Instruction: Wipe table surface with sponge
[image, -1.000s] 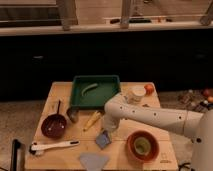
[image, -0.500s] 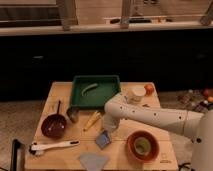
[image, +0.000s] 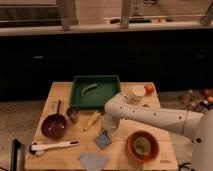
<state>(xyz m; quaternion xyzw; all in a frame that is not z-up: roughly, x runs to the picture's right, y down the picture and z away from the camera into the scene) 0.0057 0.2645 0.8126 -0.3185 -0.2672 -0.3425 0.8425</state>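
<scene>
The table surface (image: 60, 95) is a light tan wooden top carrying all the items. The sponge (image: 103, 139), a small blue-grey block, lies near the front middle, just under the gripper (image: 107, 129). The white arm reaches in from the right and bends down over the sponge; the gripper sits right above it, seemingly touching its top edge.
A green tray (image: 95, 92) with a green item stands at the back. A dark red pan (image: 53, 125), a white brush (image: 52, 146), a yellow item (image: 91, 120), an orange bowl (image: 142, 145), a pale triangular cloth (image: 93, 160) and a white cup (image: 137, 93) surround the sponge.
</scene>
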